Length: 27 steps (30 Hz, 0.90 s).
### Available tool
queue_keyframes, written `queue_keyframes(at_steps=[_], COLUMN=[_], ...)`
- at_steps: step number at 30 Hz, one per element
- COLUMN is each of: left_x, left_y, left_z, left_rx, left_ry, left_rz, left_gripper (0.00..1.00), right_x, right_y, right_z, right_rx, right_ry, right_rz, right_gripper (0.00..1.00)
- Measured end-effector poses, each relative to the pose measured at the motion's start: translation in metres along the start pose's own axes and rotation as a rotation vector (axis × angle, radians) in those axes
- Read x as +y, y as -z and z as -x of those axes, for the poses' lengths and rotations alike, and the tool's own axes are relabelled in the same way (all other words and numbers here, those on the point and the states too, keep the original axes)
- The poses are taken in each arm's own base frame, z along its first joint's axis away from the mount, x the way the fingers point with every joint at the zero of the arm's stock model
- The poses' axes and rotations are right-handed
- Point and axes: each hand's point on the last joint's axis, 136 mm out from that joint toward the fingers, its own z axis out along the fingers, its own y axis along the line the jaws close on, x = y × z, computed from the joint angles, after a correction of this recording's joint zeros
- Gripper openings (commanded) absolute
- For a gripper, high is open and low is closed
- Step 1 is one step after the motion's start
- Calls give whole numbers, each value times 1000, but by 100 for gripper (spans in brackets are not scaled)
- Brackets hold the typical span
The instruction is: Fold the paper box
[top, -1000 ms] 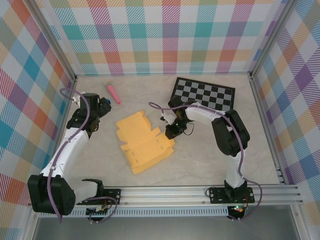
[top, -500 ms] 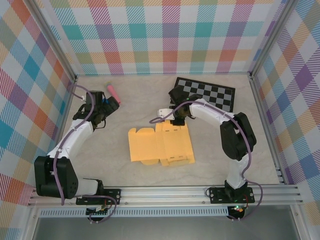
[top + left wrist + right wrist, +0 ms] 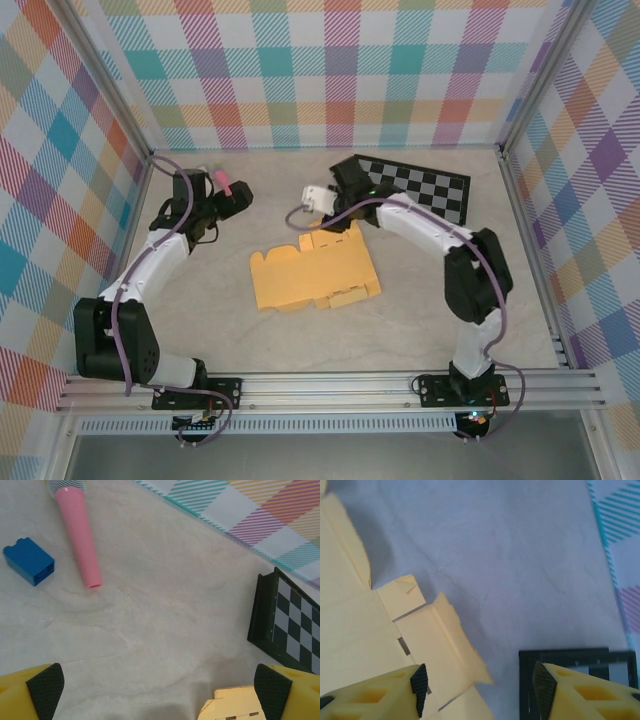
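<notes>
Top external: yellow-orange thin-cardboard die-cut paper box [image 3: 312, 278] lies flat, near-left of the black-and-white checkered board [image 3: 415, 190].
Left gripper [image 3: 160, 685]: jaws wide, empty.
Right gripper [image 3: 480, 680]: part open, empty, over the board-side flaps.
Handling: light, floppy, probably slides; pinch a flap edge.

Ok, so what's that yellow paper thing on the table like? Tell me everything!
The paper box is a thin yellow-orange cardboard sheet, cut out with little flaps, tabs and slots. It isn't a box yet. It lies mostly flat in the middle of the table, with a few flaps creased and lifting a bit. As far as I can tell, it rests on the table alone. The open right gripper is by its far edge, not holding it.
</notes>
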Motion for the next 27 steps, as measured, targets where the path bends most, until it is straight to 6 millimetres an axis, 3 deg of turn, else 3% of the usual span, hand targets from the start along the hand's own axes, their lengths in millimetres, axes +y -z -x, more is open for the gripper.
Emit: queue_keyframes(at_steps=[3,6,9,14,17,20,22,24,27], left_x=[-2,-3,-2,5,8,10,10,10,11], left_y=[-10,-15,-15,-15,-15,-15,-14,-14,-14], left_z=[-9,-15,-15,-15,-17,-20,-20,-20,-23], left_rx=[32,53,52,44,47,53,53,53,60], left_ry=[-5,-8,-11,-20,-24,-33,-37,-40,-47], left_rz=[-13,-17,-6,31,40,47,46,45,44], left_gripper=[100,100,100,100,100,100,100,100,100], right_x=[-34,-44,-12,49,75,88,93,99,101], right_y=[39,56,49,11,-4,-14,-20,-25,-26], right_z=[-26,-71,-116,-154,-162,-158,-153,-146,-136], right_rx=[-25,-15,107,314,373,389,390,382,372], right_ry=[-400,-695,-876,-1030,-1115,-1151,-1162,-1156,-1123], right_rz=[23,109,243,430,513,570,602,629,637], right_gripper=[57,57,56,57,57,50,42,20,6])
